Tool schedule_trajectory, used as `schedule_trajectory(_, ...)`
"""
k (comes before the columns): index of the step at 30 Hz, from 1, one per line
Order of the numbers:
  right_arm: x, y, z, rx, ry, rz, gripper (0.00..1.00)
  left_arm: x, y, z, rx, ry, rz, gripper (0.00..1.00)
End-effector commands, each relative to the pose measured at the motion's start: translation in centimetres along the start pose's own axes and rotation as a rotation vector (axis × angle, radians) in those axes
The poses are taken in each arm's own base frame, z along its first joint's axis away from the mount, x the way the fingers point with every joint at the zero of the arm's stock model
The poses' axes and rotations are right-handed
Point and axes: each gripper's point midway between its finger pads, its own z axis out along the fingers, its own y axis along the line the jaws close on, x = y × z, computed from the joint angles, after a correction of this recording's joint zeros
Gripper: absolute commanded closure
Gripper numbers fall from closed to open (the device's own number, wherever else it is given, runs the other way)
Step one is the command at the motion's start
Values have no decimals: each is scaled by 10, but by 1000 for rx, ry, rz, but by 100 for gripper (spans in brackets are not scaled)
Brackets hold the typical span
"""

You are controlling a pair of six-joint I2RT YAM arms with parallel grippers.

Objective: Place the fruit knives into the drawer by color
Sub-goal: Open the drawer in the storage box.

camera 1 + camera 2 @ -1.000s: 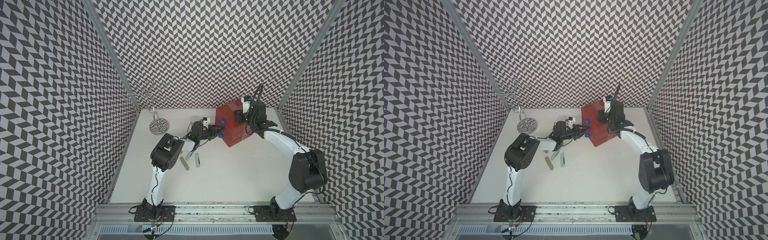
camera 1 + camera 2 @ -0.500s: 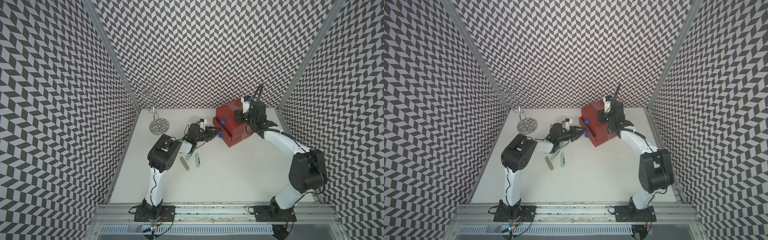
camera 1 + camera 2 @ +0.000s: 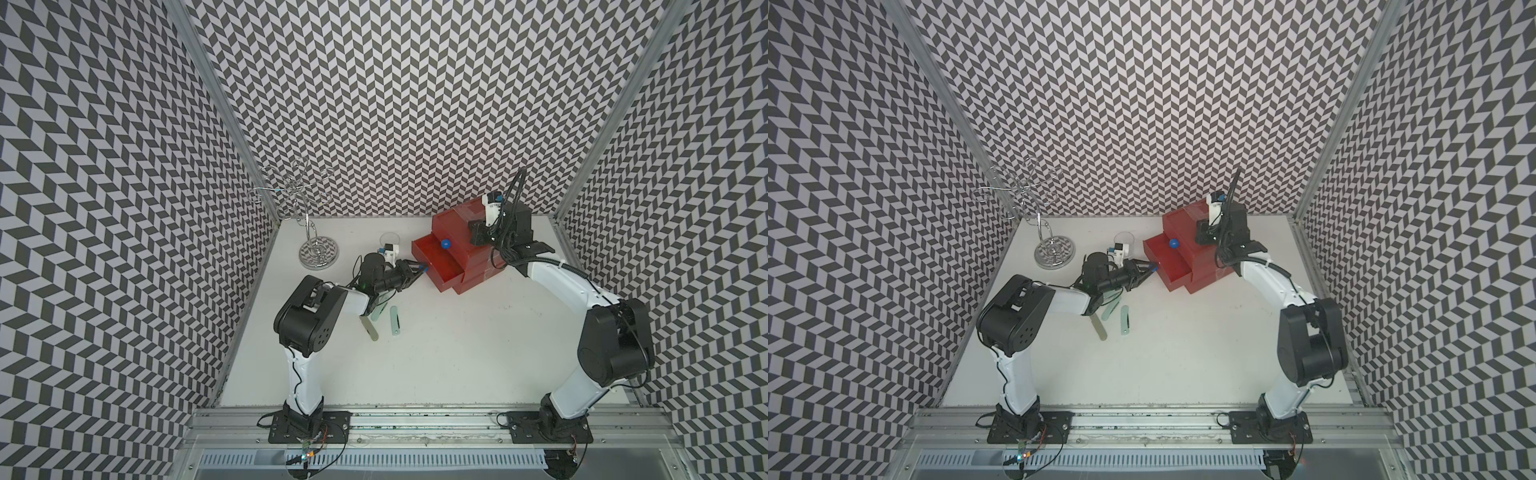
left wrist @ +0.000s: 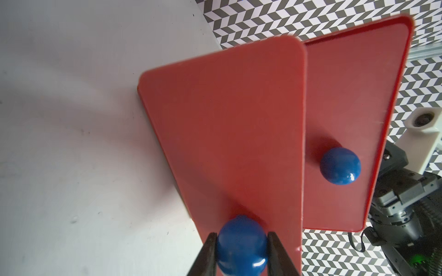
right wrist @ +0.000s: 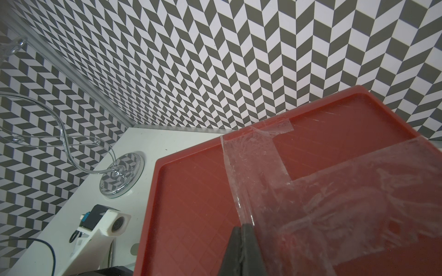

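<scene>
Chevron-patterned walls on three sides, a white table [image 3: 457, 353] below, and both arms are up at the red drawer box [image 3: 455, 222] near the back. Look at the left gripper [image 4: 241, 236]: its jaws are clamped on the blue knob [image 4: 240, 249] of a pulled-out drawer [image 3: 442, 269], with one finger [image 4: 206, 258] pressed to each side of the ball. Straight ahead of those jaws is that drawer's red front. Beyond it, set farther back, is the top drawer [image 3: 1159, 250], and its own knob [image 4: 340, 165] sits free. This pulled-out drawer lies below the top one, but whether it is the middle or the lowest I cannot say for sure. Over on the box's top, the right gripper [image 5: 242, 227] has its jaws pinched tight together, tips down at the edge of the clear tape [image 5: 311, 191]. The fruit knives I can spot all lie behind the left jaws, back along that arm on the table. There is an olive knife [image 3: 370, 330], a mint knife [image 3: 395, 320] just beside it, and a second mint knife [image 3: 1111, 309] half tucked under the forearm. Off to the side of the left jaws stands a clear cup [image 3: 390, 240], and farther out a wire stand [image 3: 319, 251].
</scene>
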Motion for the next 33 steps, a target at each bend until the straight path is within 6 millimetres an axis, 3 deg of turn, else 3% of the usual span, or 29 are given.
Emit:
schedule_trajectory(1,191,-41,12,122,570,155,100,1,3,-7,-20,-4,20,71)
schedule_trajectory(20,192,-40,12,120,573,157,100,-1,-1,-11,-43,-9,36,66)
schedule_trajectory(33,188,-39,10,122,564,157,100,-4,-16,-38,-188,-46,131,57)
